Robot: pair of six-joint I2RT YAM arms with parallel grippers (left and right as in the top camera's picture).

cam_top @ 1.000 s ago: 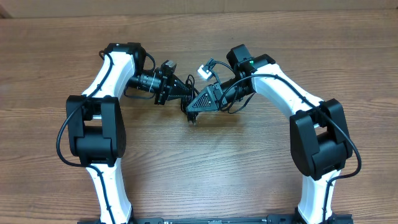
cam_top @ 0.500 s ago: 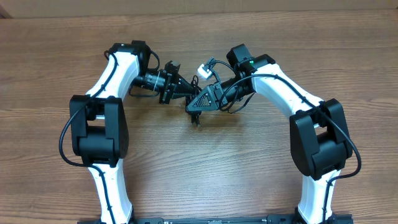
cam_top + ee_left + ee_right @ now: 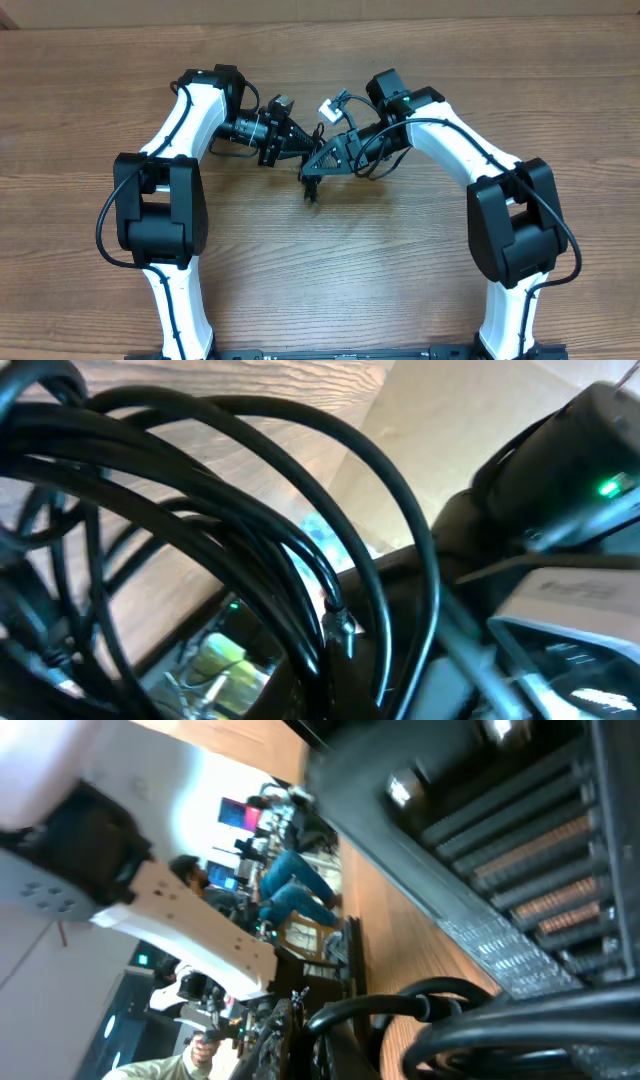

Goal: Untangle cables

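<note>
Now: jaws of the left arm and of the right arm both pinched shut on the cables, bunched between them well above the surface; best drawn apart slowly and level, easing off wherever a loop tightens instead of slipping free.

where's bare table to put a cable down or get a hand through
Bare wood: the wide patch of table between the left arm and right arm, the far strip beyond them, and outside each. Crowded at centre, where the left gripper and right gripper meet on the cables.
</note>
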